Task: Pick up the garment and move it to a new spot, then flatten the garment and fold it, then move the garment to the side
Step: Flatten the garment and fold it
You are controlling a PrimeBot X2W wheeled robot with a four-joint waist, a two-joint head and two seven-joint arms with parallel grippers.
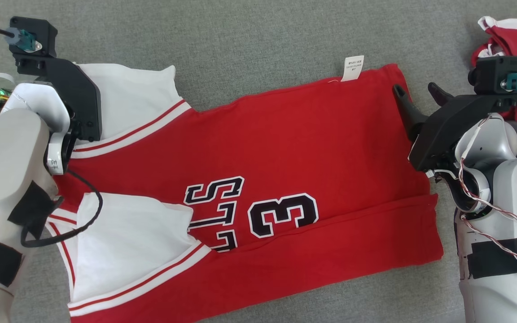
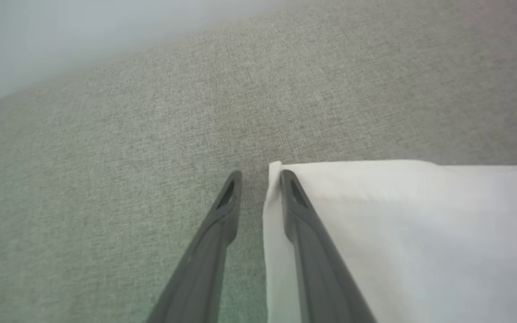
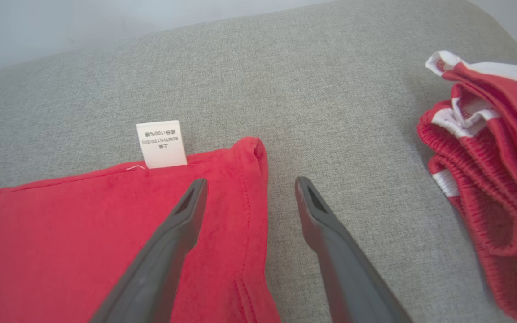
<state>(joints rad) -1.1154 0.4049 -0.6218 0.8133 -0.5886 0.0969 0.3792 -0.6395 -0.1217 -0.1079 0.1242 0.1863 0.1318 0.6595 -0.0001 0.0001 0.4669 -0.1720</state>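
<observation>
Garment (image 1: 285, 170), a red jersey with white sleeves, lies spread flat across the middle of the grey upholstered surface (image 1: 258, 31), collar end toward my left arm and hem toward my right. Its near long side seems to be turned over onto the printed number, so I judge a first fold made. I expect it to be light, limp and a little clingy on this weave. It should drape and drag rather than slide, so it wants lifting by two corners at once, pinched at hems where the cloth is doubled. Next in size, a bunched heap of red-and-white clothes (image 1: 516, 40) sits toward the surface's far right corner, apart from the garment, and I would steer clear of it. My right gripper (image 1: 418, 92) is poised at the far hem corner, fingers spread wide, one over red cloth and one over bare surface, holding nothing. My left gripper (image 2: 260, 179) is down at the far white sleeve (image 1: 133, 94). Its fingers stand narrow with a slim gap, one lying on the sleeve's corner and the other on bare grey just beside the edge, and I see no cloth pinched between them. Those two corners look like the right handholds. Smallest, a white care label (image 1: 352, 68) pokes out toward the surface's far edge, near the hem.
</observation>
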